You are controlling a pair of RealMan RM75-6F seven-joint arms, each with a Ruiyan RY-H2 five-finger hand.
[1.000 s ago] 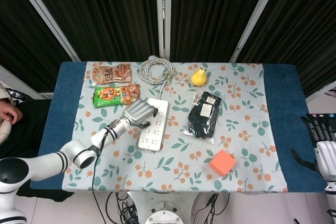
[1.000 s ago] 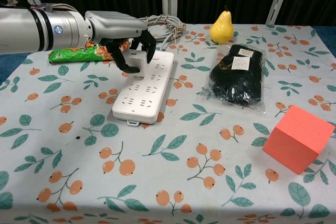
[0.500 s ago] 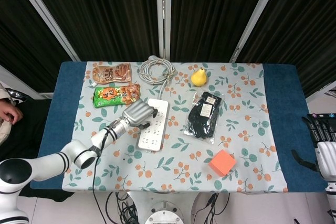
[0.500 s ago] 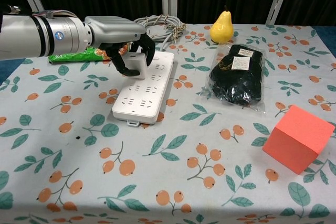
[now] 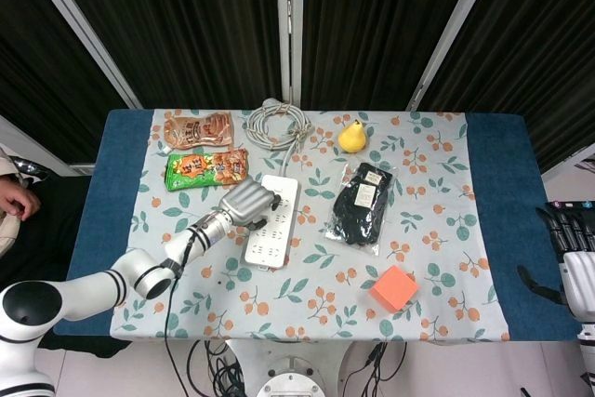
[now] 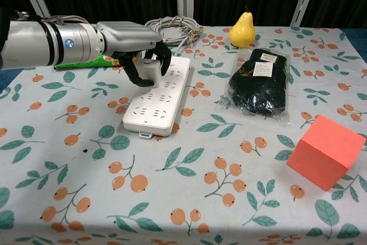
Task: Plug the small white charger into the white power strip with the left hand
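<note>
The white power strip (image 6: 159, 96) (image 5: 273, 228) lies lengthwise near the table's middle, its cord coiled (image 6: 175, 28) at the far edge. My left hand (image 6: 137, 47) (image 5: 245, 202) hovers over the strip's left side and grips the small white charger (image 6: 152, 70), which sits on or just above the strip's upper sockets. Dark fingers (image 6: 134, 70) wrap the charger's sides. Whether its prongs are in a socket is hidden. My right hand (image 5: 572, 253) rests off the table's right edge, holding nothing, fingers apart.
A green snack bag (image 5: 206, 167) and a brown snack bag (image 5: 197, 128) lie left of the strip. A yellow pear (image 6: 242, 28), a black packaged item (image 6: 261, 81) and an orange cube (image 6: 325, 150) occupy the right side. A person's hand (image 5: 14, 198) shows at far left.
My left hand has shifted slightly forward and lower over the strip with the charger held. The right hand has stayed still.
</note>
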